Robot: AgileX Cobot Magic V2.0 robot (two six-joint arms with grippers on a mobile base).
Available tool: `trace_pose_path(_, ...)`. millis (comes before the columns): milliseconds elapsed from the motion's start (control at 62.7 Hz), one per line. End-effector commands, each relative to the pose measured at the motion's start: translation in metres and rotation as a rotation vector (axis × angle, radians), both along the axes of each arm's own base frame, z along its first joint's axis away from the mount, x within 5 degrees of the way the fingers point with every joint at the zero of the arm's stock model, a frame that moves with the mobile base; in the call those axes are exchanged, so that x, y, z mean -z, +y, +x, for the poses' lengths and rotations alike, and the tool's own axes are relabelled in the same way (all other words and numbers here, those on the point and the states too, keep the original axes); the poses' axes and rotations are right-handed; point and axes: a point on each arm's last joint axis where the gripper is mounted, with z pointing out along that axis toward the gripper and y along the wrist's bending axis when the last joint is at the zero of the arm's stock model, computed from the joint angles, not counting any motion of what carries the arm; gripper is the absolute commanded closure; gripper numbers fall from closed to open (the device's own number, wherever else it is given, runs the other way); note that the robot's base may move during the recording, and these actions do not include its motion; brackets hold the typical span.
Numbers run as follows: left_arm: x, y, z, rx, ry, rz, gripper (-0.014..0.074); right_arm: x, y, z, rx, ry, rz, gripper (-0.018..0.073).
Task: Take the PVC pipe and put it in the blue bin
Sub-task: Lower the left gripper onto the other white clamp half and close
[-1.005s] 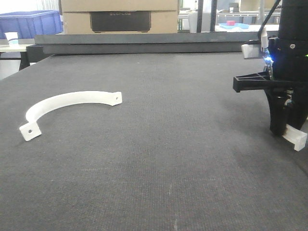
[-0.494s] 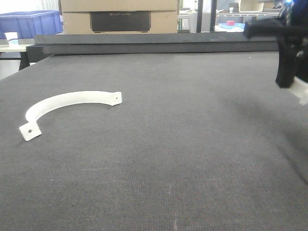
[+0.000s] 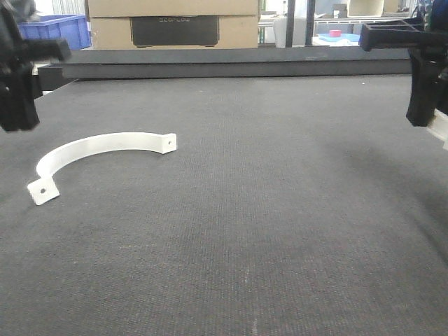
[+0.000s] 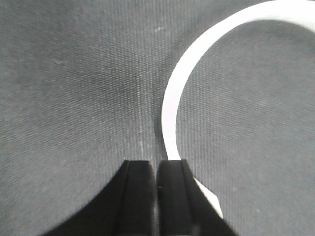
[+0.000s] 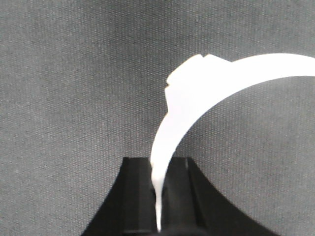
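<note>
Surface: dark grey woven table, with a thin white strap lying flat near its left side.
Room: cardboard box and shelving beyond the far edge, blue bin at far left.
PVC pipe: off the table at the right edge, one end pinched between the right gripper jaws.
Axis: arc runs out from the fingers, then bends right; squared tab on the outer rim.
Left gripper: jaws pressed together, empty, above the strap.
</note>
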Motion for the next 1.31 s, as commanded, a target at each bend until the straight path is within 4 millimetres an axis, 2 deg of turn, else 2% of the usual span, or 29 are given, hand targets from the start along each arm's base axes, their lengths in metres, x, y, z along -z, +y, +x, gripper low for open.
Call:
trace_pose_path(0, 0.002, -0.007, 0.004, -0.006, -0.004, -0.027, 0.0429, -0.002, -0.002, -0.001, -0.003, -0.019, -0.010, 0.0727)
trace_pose_path(80, 0.007, -0.010, 0.005, -0.008, 0.012, -0.046, 0.0332, 0.000, -0.002, -0.001, -0.003, -0.025, -0.008, 0.0727)
trace_pose_path(159, 0.014, -0.015, 0.006, -0.001, 0.030, -0.051, 0.0297, 0.000, -0.002, -0.001, -0.003, -0.027, -0.007, 0.0727)
trace_pose_path(271, 0.022, -0.021, 0.008, 0.013, 0.053, -0.048, 0.0299, -0.001, -0.001, 0.000, -0.003, -0.029, -0.007, 0.0727)
trace_pose_path(526, 0.041, -0.020, 0.014, -0.004, 0.090, -0.025, 0.0299, 0.000, -0.002, -0.001, -0.003, -0.027, -0.007, 0.0727)
trace_pose_path(877, 0.049, -0.020, 0.016, -0.020, 0.106, -0.025, 0.0304, -0.001, -0.001, 0.000, -0.003, -0.029, -0.007, 0.0727)
trace_pose_path(989, 0.049, -0.020, 0.017, -0.028, 0.102, -0.027, 0.0353, -0.001, -0.001, 0.000, -0.003, -0.029, -0.007, 0.0727)
trace_pose_path(1196, 0.049, -0.020, 0.017, -0.028, 0.100, -0.027, 0.0600, -0.001, -0.001, 0.000, -0.003, -0.029, -0.007, 0.0727)
trace_pose_path(1260, 0.049, -0.020, 0.017, -0.028, 0.100, -0.027, 0.0704, -0.001, -0.001, 0.000, -0.003, -0.029, -0.007, 0.0727)
trace_pose_path(1292, 0.049, -0.020, 0.017, -0.027, 0.103, -0.027, 0.0707, -0.001, -0.001, 0.000, -0.003, -0.029, -0.007, 0.0727)
